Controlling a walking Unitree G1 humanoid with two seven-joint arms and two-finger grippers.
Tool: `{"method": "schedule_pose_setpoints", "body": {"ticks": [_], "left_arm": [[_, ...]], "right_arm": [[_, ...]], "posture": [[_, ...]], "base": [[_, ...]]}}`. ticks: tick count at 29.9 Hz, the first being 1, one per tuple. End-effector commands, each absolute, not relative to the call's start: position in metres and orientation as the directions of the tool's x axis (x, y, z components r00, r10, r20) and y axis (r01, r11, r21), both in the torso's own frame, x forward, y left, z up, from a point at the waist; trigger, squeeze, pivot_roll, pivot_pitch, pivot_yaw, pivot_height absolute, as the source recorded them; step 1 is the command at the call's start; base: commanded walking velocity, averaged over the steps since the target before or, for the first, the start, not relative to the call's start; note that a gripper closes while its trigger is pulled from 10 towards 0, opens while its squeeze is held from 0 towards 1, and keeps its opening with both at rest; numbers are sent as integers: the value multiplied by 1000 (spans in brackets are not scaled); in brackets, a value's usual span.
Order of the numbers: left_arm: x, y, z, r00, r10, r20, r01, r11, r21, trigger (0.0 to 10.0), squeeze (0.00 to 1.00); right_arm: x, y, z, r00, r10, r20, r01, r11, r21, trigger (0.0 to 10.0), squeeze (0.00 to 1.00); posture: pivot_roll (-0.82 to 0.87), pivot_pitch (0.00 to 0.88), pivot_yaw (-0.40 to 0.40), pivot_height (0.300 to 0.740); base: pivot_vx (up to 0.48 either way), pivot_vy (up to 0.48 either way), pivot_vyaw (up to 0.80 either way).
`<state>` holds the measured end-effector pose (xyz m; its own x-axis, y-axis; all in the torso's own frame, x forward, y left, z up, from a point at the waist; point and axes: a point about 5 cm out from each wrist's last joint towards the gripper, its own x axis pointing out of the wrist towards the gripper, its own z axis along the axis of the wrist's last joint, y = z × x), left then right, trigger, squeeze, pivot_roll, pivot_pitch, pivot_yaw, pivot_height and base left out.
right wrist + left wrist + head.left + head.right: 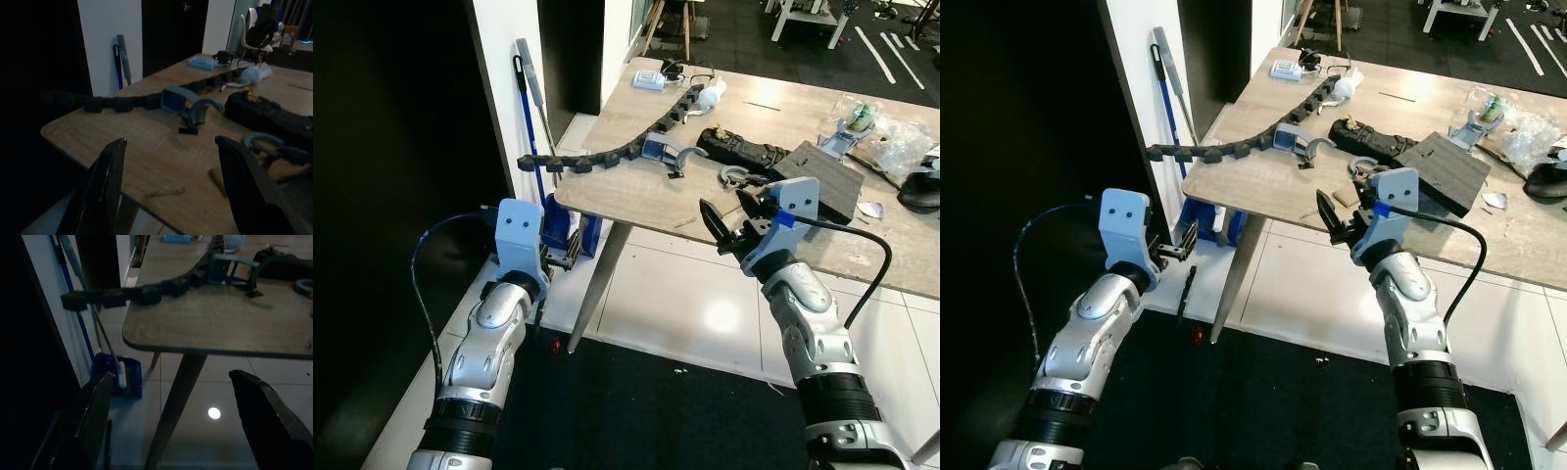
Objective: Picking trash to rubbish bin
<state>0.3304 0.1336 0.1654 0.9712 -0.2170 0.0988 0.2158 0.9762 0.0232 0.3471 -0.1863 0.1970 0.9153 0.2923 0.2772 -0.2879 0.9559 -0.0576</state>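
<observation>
My right gripper (729, 217) hangs open just over the front edge of a wooden table (626, 191), with nothing between its fingers. Just beyond it on the tabletop lie a thin pale scrap (166, 192) and a small brown piece (215, 177). A crumpled white tissue (713, 93) sits at the far side. My left gripper (1180, 250) is open and empty, held low off the table's left corner and facing the table leg (171, 411).
A black cable chain (607, 154) runs across the table and overhangs its left edge. A grey slab (822, 176), a black bundle (744, 150) and clear plastic bags (891, 137) lie to the right. A blue broom and dustpan (530, 127) lean on the white wall. Dark carpet (636, 411) lies below.
</observation>
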Motion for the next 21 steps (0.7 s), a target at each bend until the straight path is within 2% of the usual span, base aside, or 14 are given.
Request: {"method": "schedule_pose_setpoints", "body": {"ticks": [1,21], "left_arm": [[329,130,168,967,-228,115,230,973,2,10000,0],[329,130,169,964,-235,124,237,971,-7,10000,0]], "right_arm": [[347,-188,203,910,294,291,-287,956,-68,10000,0],[347,-188,203,909,299,289,-291,954,-73,10000,0]], "posture": [[4,135,-8,740],[2,128,-11,740]], "base": [[259,0,0],[279,0,0]]}}
